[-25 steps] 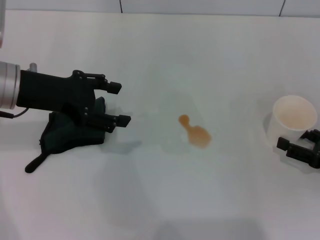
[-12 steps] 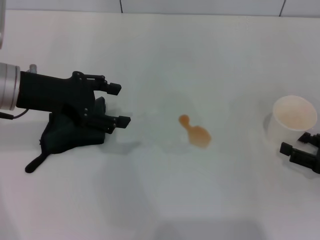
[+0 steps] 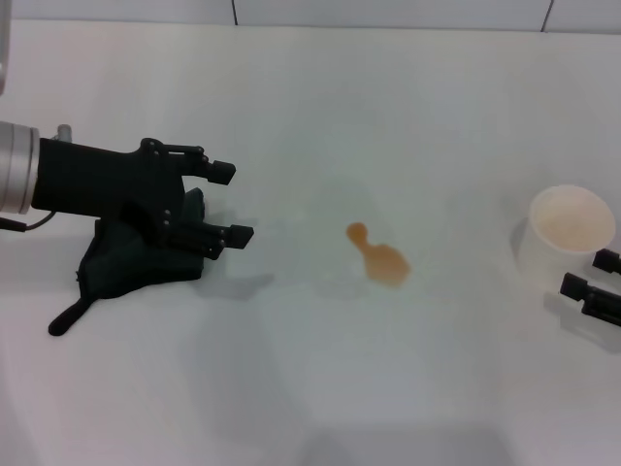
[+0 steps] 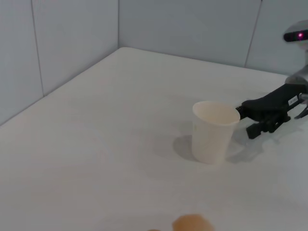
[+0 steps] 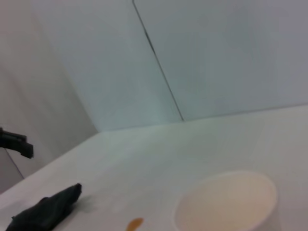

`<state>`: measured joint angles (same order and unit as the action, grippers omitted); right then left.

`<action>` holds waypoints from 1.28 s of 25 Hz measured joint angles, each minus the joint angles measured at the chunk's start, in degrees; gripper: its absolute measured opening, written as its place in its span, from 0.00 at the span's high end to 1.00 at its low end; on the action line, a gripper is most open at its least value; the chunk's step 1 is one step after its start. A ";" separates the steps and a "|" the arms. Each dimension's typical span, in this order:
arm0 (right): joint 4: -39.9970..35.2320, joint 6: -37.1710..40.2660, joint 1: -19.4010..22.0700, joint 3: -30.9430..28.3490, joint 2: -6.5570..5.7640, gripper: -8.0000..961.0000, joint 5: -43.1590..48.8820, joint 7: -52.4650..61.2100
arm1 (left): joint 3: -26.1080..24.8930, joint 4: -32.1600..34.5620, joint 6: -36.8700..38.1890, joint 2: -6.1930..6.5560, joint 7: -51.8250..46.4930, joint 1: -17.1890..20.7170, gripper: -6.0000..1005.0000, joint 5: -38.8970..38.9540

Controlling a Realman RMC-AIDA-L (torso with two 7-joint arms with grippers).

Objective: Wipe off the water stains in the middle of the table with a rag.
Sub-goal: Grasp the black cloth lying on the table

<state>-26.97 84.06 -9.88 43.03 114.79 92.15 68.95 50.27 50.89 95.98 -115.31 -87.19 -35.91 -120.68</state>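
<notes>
Left hand (image 3: 229, 202) hangs over the rag (image 3: 131, 260), fingers spread wide and gripping nothing, pointing at the water stains (image 3: 379, 260). The rag lies crumpled on the counter (image 3: 320, 388), well left of the stains. Right of them stands a paper cup (image 3: 568, 229); just beside it, the right hand (image 3: 592, 284), fingers parted, empty.

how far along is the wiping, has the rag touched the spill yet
Not yet. The water stains sit whole and unsmeared mid-table, so no wiping shows. In hand: the left gripper, fingers open, hovers over the rag, which lies crumpled on the table well left of the blot, not gripped. The right gripper sits at the right edge beside the paper cup. Left: grasp the rag, carry it over, wipe.
</notes>
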 joint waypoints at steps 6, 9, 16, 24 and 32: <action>-1.82 0.10 0.20 -0.83 -0.01 0.11 -0.01 0.67 | 0.00 0.00 0.00 0.00 0.00 -0.03 0.15 0.01; -2.59 -0.61 0.15 -1.05 -0.17 0.11 0.00 0.79 | 0.00 0.10 0.00 0.00 0.00 0.00 0.15 0.10; -4.01 -0.65 -0.13 -1.99 -0.52 0.11 0.45 2.19 | 0.00 0.23 0.00 0.00 0.00 -0.07 0.16 0.13; -7.28 0.64 1.59 -1.95 -0.12 0.11 0.89 4.34 | 0.00 0.34 0.00 0.05 0.00 -0.11 0.16 0.30; -11.30 1.79 3.20 -2.16 -0.09 0.11 0.95 5.93 | 0.00 0.36 0.00 0.09 0.00 -0.13 0.16 0.35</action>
<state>-38.27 85.85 -6.68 40.87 114.70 93.10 74.88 50.27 51.25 95.98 -115.22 -87.19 -36.04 -120.32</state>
